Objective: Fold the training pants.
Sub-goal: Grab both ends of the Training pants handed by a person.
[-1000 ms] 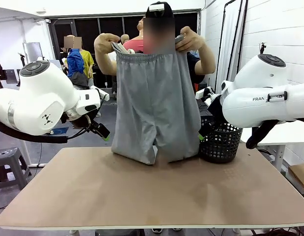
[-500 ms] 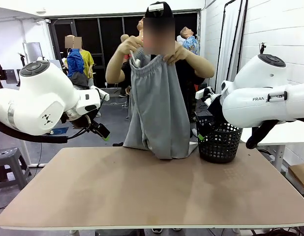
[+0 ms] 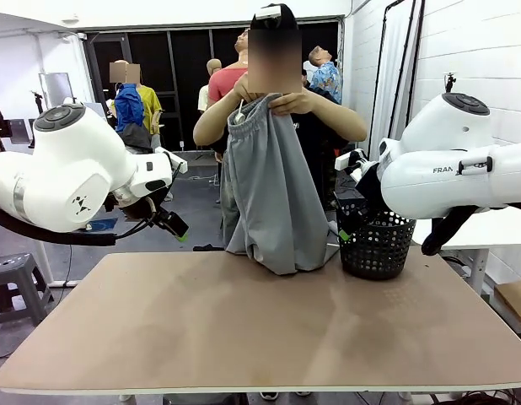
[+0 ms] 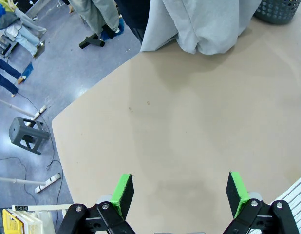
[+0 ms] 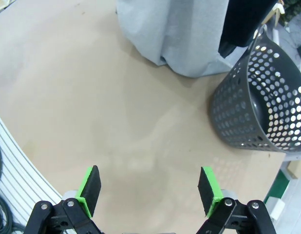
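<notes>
Left claw (image 4: 179,184) and right claw (image 5: 150,179) hover wide open, empty — person's hands (image 3: 292,101) hold training pants (image 3: 269,194) aloft.

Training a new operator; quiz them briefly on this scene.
1. True or false: the person's hands hold the light grey jersey training pants by the waistband.
2. The black perforated plastic basket stands on which side of the pants? A: robot's left. B: robot's right.
3. Fill in: the left end effector and right end effector are both ____.
Key: 1 true; 2 B; 3 open.
</notes>
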You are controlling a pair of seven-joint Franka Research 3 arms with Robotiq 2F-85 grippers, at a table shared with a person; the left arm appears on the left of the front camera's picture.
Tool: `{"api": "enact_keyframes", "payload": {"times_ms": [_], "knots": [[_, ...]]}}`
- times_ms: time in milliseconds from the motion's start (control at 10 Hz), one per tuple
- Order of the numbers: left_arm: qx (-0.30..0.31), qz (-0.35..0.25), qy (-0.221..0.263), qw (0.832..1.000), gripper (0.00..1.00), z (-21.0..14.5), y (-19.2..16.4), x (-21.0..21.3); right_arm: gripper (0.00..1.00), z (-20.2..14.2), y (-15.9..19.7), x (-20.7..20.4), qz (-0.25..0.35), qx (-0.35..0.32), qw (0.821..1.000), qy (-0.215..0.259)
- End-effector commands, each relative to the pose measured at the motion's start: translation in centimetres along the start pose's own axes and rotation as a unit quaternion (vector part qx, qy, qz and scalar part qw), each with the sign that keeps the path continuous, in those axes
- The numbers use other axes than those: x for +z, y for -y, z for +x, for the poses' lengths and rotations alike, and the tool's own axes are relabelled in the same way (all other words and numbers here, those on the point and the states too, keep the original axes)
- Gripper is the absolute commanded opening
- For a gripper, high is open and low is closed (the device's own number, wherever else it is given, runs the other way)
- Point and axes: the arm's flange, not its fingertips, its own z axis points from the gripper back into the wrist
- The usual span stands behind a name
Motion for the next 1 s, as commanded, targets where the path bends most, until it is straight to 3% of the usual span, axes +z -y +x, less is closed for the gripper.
{"api": "enact_keyframes", "payload": {"times_ms": [0,900], "knots": [[-0.008,-0.002,0.0,1.0,1.0,0.07,-0.16,-0.06,1.0,-0.03,0.05,-0.06,0.001,-0.001,1.0,-0.001],[-0.008,-0.002,0.0,1.0,1.0,0.07,-0.16,-0.06,1.0,-0.03,0.05,-0.06,0.001,-0.001,1.0,-0.001]]}}
